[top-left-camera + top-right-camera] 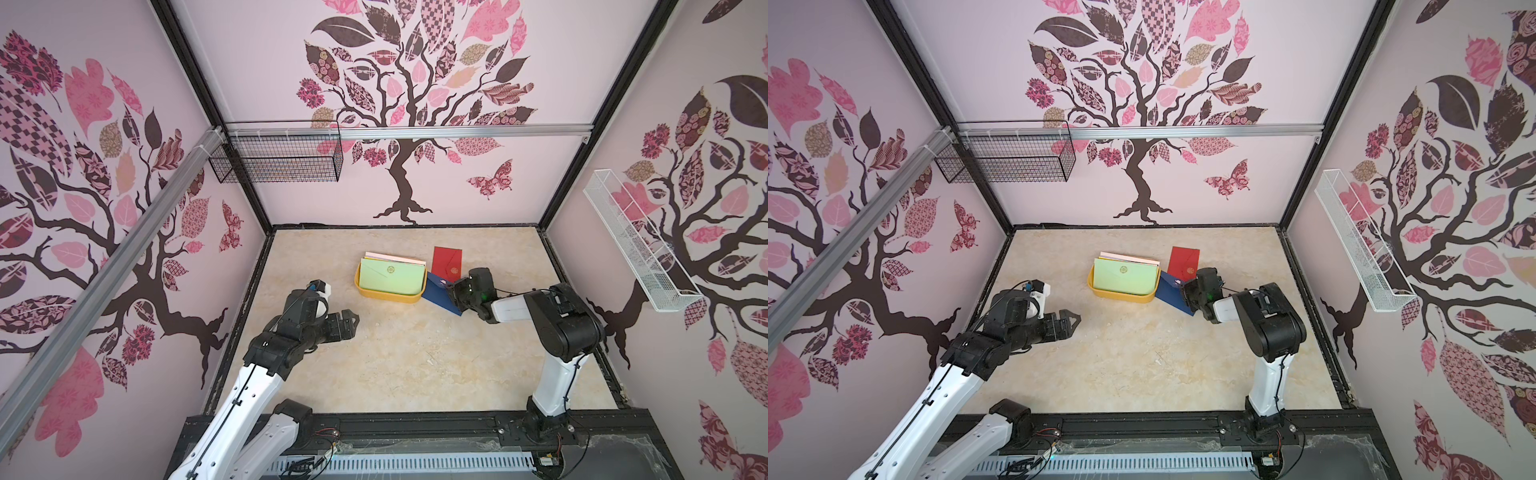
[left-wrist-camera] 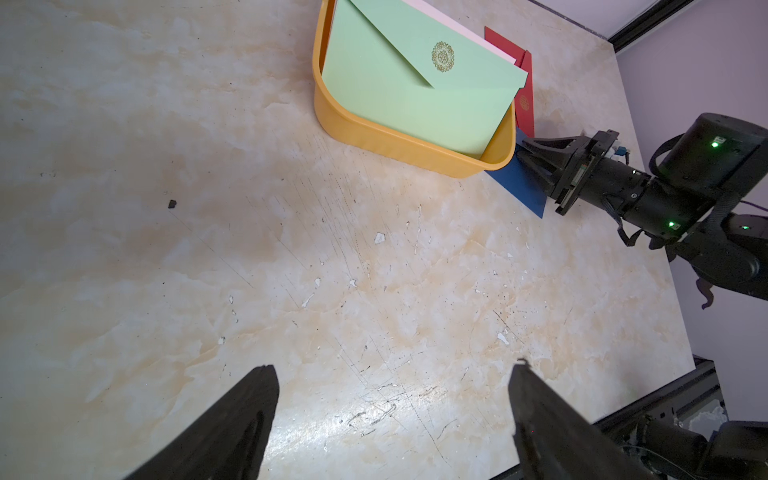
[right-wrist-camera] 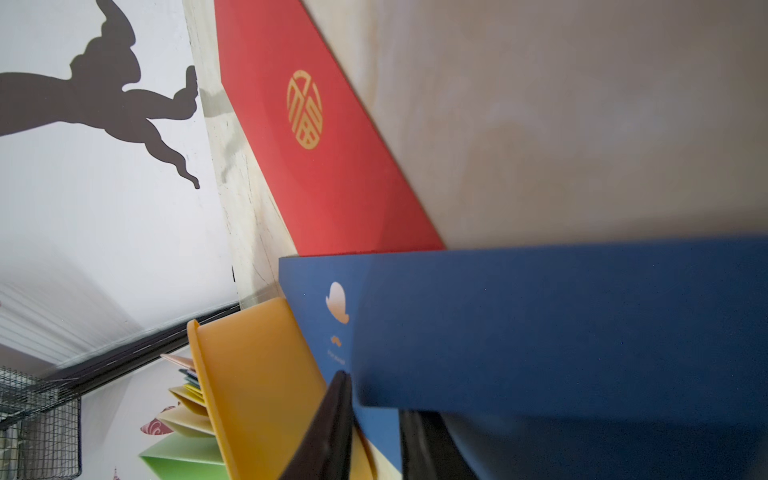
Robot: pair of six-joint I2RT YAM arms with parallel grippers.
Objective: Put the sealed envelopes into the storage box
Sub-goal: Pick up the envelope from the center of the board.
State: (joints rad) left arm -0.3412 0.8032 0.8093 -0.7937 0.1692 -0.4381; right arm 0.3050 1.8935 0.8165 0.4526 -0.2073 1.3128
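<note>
**Navy envelope pinched, box right beside it**

I'm on the pickup of the navy envelope (image 1: 438, 297). It sits against the right end of the yellow box (image 1: 386, 297). My right gripper (image 1: 452, 291) has its jaws drawn narrow with the envelope's edge between them, which looks to me like a pinch on it. The left gripper (image 2: 395, 407) hangs wide open and empty over the bare table (image 1: 415, 357), well apart from the box.

The box already holds a leaning stack with the light green envelope (image 1: 392, 277) in front. The red envelope (image 1: 446, 261) lies flat just behind the navy one, meeting its edge.

Next I judge I need a lift that clears the rim, then a short carry left over the stack — keeping the paper from catching the box wall. The red one comes after that.
</note>
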